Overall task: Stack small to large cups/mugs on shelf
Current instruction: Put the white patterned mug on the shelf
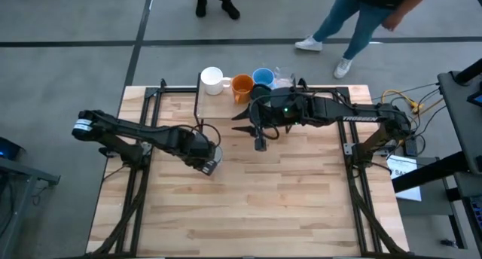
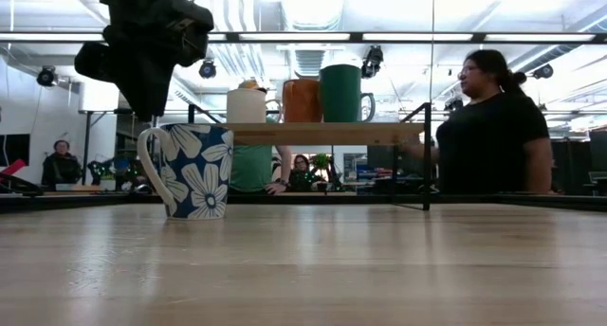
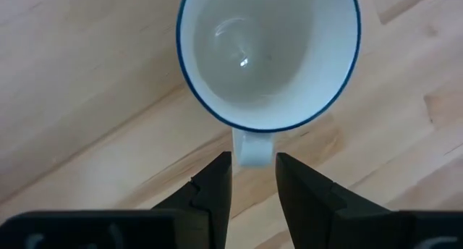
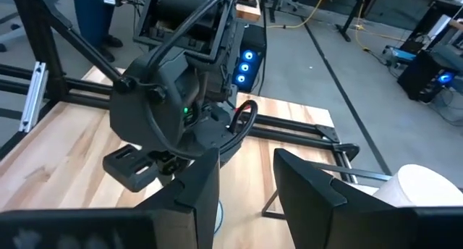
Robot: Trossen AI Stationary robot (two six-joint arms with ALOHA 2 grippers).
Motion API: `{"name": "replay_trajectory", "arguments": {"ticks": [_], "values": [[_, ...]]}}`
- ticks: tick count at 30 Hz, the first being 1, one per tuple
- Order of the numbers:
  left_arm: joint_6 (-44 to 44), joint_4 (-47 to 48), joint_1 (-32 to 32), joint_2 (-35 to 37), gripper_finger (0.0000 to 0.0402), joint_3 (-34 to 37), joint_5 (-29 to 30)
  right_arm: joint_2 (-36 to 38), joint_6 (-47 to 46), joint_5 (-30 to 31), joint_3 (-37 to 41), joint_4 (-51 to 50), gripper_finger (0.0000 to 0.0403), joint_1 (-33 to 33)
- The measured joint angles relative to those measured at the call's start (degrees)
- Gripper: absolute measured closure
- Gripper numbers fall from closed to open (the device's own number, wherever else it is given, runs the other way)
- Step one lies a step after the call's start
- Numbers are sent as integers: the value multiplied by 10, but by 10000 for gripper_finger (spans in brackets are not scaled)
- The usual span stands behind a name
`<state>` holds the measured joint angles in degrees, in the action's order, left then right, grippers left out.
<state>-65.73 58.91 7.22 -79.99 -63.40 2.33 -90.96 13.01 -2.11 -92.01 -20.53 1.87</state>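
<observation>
Dark-patterned white mug (image 2: pixel 188 171) upright on the wooden table (image 1: pixel 248 206), blue-rimmed and empty inside, its handle (image 3: pixel 252 146) lying in the gap between the parted fingers (image 3: pixel 211 182) of the left gripper (image 3: pixel 252 178), not visibly pinched. Behind it, the shelf (image 2: pixel 322 132) carrying a white mug (image 1: pixel 212 80), an orange mug (image 1: pixel 242 85), a light blue mug (image 1: pixel 263 77) and a dark green cup (image 2: pixel 341 93). Right gripper (image 1: pixel 242 128) raised just in front of the shelf, jaws spread, nothing held; a person (image 2: pixel 493 132) standing beyond the table's far edge.

Mugs (image 2: pixel 302 99) on shelf (image 2: pixel 322 132)
</observation>
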Motion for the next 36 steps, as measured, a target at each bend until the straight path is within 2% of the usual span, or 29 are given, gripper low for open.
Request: {"name": "replay_trajectory", "arguments": {"ticks": [10, 26, 36], "values": [[0, -14, 4, -15, 307, 0, -3, 9, 5, 2, 0, 0, 277, 11], [1, -17, 7, -25, 307, 13, -2, 93, -13, 7, 0, -6, 277, 46], [1, -13, 7, -28, 308, 38, 2, 104, -21, 7, 1, -18, 277, 47]]}}
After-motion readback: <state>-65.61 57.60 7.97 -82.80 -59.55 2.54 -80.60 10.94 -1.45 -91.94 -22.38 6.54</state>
